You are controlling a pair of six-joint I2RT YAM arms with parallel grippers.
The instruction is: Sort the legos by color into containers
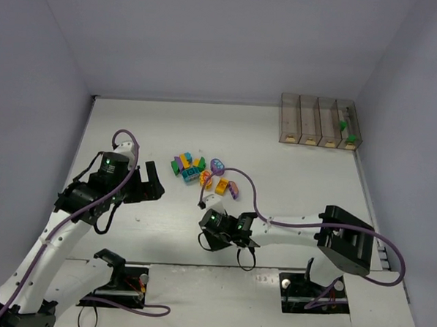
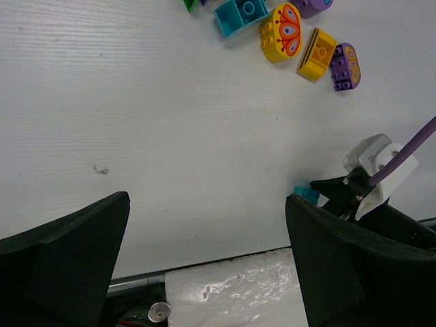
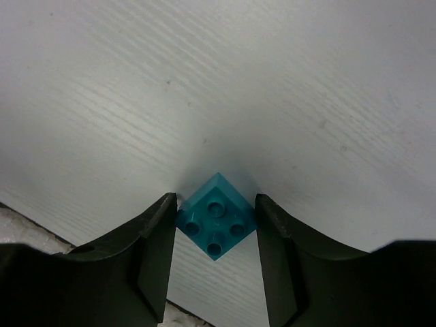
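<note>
1. The pile of bricks [image 1: 196, 171] lies loose on the white table [image 1: 291, 182], a mix of yellow, purple, teal and green pieces; at its near edge the left wrist view shows a teal block [image 2: 240, 13], a rounded yellow piece with a butterfly print [image 2: 286, 30], a plain yellow block [image 2: 316, 53] and a rounded purple piece [image 2: 346, 66].
2. The right gripper [image 3: 214, 201] sits just on the arm-base side of the pile, apart from it; it is clamped on a single teal brick [image 3: 216, 216], studs up and turned diagonally, with its two side corners touching the inner faces of the fingers; whether that brick rests on the table or hangs just above it cannot be told.
3. The same teal brick [image 2: 305, 193] peeks out beside the right gripper in the left wrist view, with a purple cable [image 2: 409, 146] running above it.
4. The left gripper [image 2: 208, 204] hovers to the left of the pile, near it but not touching; its jaws are spread wide and hold nothing.
5. The row of bins [image 1: 300, 118] stands well beyond the pile, to the right, at the far edge of the table; a green brick [image 1: 343, 126] lies in the bin farthest from the pile.
</note>
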